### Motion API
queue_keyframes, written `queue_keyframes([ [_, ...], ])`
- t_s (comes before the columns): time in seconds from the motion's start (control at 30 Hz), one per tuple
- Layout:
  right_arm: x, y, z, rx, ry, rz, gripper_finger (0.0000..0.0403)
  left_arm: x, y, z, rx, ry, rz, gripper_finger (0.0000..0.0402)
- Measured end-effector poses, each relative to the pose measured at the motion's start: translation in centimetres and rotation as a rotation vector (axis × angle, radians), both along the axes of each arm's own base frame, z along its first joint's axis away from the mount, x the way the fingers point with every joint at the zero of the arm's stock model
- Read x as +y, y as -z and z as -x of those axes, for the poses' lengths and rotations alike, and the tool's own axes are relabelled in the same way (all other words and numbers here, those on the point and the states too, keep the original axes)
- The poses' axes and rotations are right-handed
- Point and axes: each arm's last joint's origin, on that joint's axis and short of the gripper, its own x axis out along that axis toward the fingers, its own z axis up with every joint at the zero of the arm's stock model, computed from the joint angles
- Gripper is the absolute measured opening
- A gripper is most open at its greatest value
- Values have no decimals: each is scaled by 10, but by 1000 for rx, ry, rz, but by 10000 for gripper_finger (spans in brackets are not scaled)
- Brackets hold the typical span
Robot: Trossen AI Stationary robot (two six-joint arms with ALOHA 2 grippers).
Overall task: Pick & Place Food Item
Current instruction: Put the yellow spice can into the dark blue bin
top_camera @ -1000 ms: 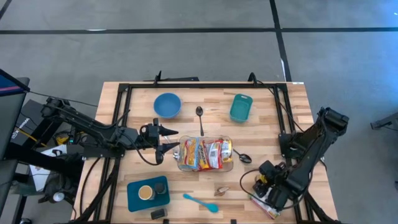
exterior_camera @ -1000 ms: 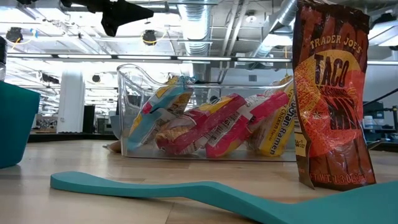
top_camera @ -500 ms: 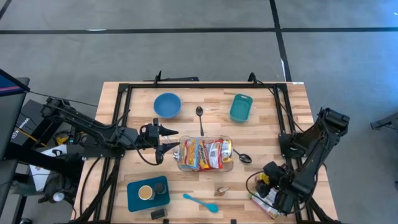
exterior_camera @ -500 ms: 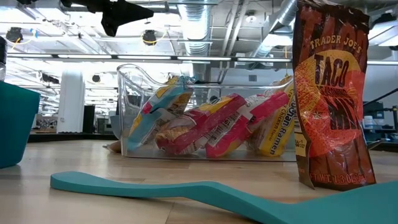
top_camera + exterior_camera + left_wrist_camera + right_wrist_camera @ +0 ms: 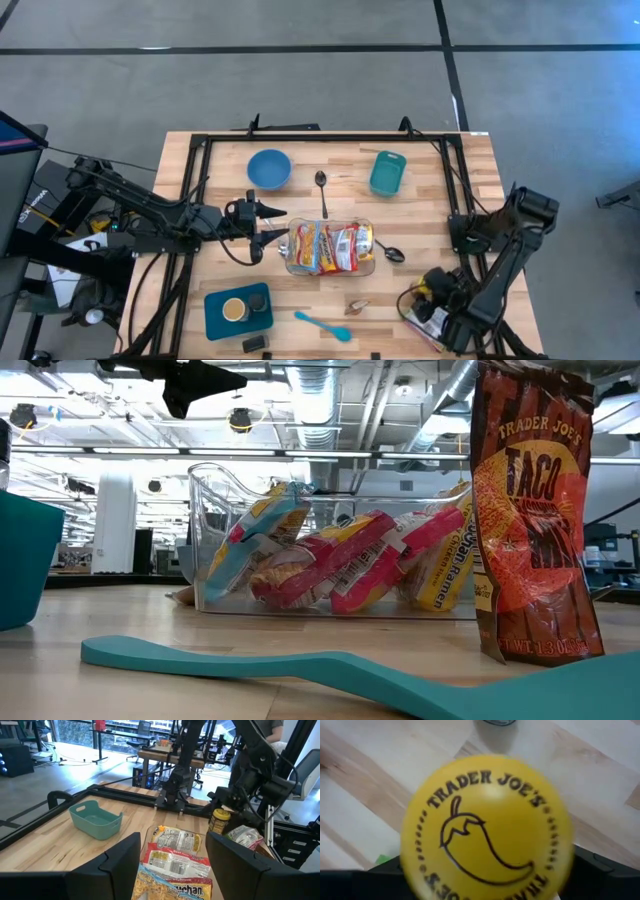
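Right gripper (image 5: 437,300) wide open, poised straight over the yellow-lidded jar (image 5: 487,827) at the table's near right corner, likely lining up a grasp. Left gripper (image 5: 272,224) parked part-open beside the clear bin (image 5: 331,247) of noodle packets, holding nothing. Jar's body hidden beneath its lid.

"Trader Joe's" marks the yellow lid (image 5: 487,827) and taco pouch (image 5: 533,520).
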Motion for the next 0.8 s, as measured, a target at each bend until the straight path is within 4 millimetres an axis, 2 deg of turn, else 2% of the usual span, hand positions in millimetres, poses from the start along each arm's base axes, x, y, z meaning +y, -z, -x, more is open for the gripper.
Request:
queue_keyframes([
  [0.17,5,5,-2,1,1,5,301,0,0,0,0,0,0,218],
  [0.43,5,4,-5,-69,-12,29,301,0,0,0,0,0,0,218],
  [0.8,3,4,-6,-68,-7,36,301,0,0,0,0,0,0,218],
])
